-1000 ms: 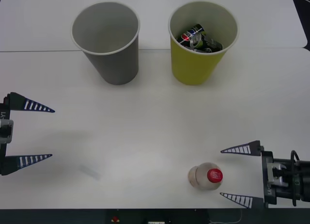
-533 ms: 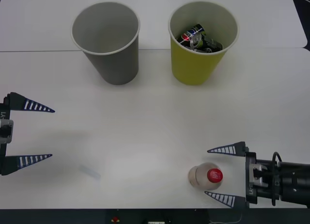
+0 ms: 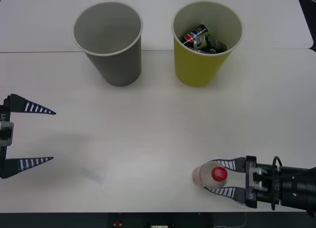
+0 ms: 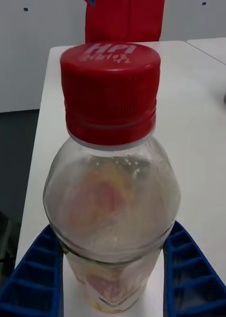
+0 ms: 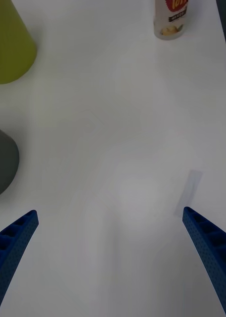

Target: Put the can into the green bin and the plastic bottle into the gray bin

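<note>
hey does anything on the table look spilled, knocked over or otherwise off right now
Nothing stands out. The plastic bottle stands upright and capped between the right gripper fingers; both bins stand upright.

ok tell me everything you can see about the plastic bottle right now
The plastic bottle is small and clear, with a red screw cap bearing embossed letters, pale beige contents and a red-and-white label. It stands upright on the white table near the front edge on the robot's right. The right gripper has its blue ribbed fingers on either side of the body, below the shoulder, closed against it. The cap is on.
</note>
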Available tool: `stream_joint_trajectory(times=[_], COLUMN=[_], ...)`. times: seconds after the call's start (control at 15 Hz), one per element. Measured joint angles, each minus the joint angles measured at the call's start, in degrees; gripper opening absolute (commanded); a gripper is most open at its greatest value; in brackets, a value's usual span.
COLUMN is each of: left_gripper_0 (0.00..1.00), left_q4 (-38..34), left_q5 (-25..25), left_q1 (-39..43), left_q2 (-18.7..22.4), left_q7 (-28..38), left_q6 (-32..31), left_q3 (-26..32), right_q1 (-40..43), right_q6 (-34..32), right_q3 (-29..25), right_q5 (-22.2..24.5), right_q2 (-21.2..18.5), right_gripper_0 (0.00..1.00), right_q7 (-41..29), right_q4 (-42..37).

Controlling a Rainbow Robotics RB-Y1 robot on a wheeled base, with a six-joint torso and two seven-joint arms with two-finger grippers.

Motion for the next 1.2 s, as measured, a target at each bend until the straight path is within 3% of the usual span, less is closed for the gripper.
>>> stream_joint_trajectory(times=[0.6,1.2], left_gripper_0=[1.0,1.0], left_q4=[0.0,0.0], left_q5=[0.0,0.0], left_q1=[0.0,0.0], left_q2=[0.0,0.0], left_q7=[0.0,0.0], left_q6=[0.0,0.0], left_q3=[0.0,0.0], right_q1=[-1.33,-0.17], right_q6=[0.02,5.69], right_q3=[0.0,-0.08], right_q5=[-0.04,-0.01], right_q2=[-0.92,-12.28], right_gripper_0=[0.0,0.0], right_q7=[-2.28,-24.15], right_q4=[-0.48,-14.36])
